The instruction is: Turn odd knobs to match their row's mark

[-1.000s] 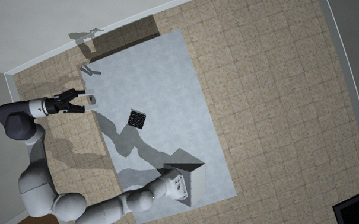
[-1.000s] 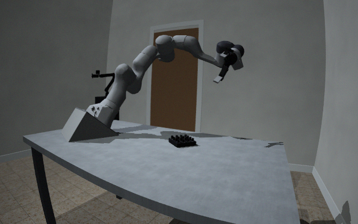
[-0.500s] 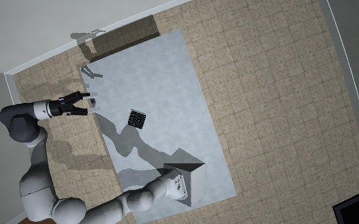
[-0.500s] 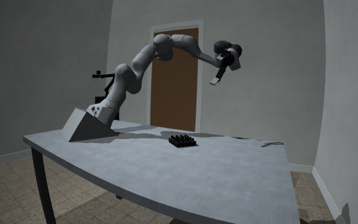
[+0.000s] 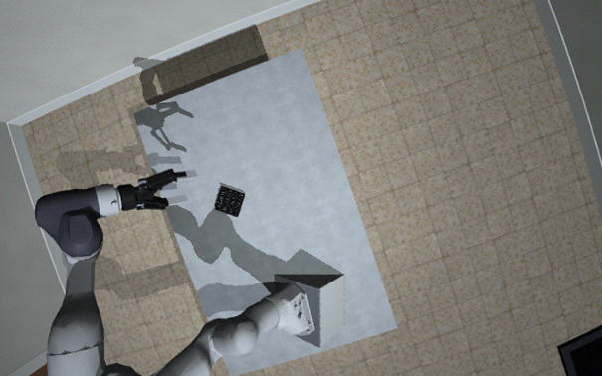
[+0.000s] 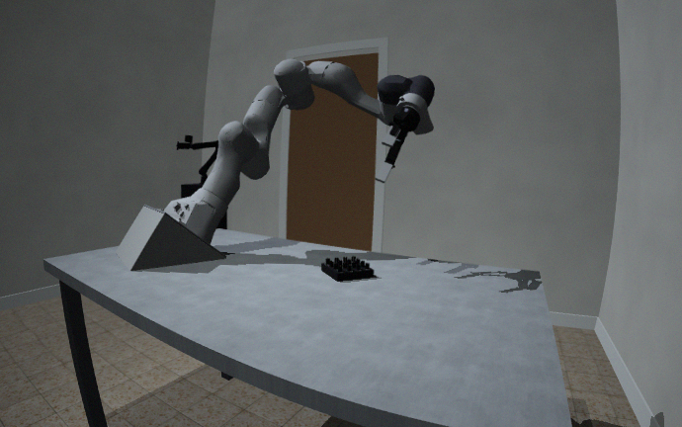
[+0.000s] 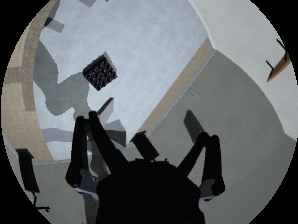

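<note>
End effector open and high above the worktop, knob box standing untouched

The knob box (image 5: pixel 229 199) stands on its feet on the grey worktop (image 5: pixel 276 126), roughly midway along its length and nearer the long edge over which the arm reaches than the opposite one; the knobs are too small to read where their lines point. The end effector (image 5: pixel 173 189) hangs high in the air over that long edge, well apart from the box, its fingers spread fully wide with nothing between them. In the wrist view the box (image 7: pixel 101 72) shows far below and ahead of the fingers. The arm's wedge-shaped base (image 6: pixel 150 246) sits near the middle of one short end of the worktop (image 6: pixel 402 342), well apart from the box (image 6: pixel 348 269).
</note>
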### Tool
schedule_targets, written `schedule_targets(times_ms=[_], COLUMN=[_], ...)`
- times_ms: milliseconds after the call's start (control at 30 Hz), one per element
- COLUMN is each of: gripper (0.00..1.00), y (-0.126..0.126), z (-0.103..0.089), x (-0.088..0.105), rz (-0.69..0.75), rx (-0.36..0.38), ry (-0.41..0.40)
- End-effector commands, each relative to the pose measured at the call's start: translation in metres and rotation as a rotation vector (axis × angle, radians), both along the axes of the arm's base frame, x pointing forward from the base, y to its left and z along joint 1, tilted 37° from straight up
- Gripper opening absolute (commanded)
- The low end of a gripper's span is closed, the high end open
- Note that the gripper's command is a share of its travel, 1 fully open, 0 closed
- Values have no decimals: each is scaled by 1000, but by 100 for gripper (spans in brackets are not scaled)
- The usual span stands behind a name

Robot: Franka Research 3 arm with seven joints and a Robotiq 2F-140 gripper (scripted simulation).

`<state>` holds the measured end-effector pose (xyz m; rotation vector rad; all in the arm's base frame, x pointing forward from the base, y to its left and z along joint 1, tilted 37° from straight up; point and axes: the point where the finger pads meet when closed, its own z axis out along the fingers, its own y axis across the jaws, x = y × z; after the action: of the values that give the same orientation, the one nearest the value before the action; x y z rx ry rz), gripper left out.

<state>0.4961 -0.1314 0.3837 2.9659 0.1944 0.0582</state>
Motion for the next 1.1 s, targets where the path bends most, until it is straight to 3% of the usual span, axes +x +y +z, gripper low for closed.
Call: schedule_targets(times_ms=[0,200,300,367,467,500,667,700,900,933,1067], gripper=[100,100,100,100,100,100,100,100,100,100,100], y=[10,20,21,28,28,33,35,40,41,47,48], z=[-11,-37,-41,-57,-58,-71,-74,-88,-91,-106,-109], x=[13,3,1,-5,-5,-11,-12,-17,-19,-24,-26], rz=[113,165,172,205,206,232,237,265,271,299,304], rx=[63,146,156,208,209,252,260,306,315,361,370], ry=[-88,-126,-132,-153,-154,-173,-178,-197,-202,-222,-227])
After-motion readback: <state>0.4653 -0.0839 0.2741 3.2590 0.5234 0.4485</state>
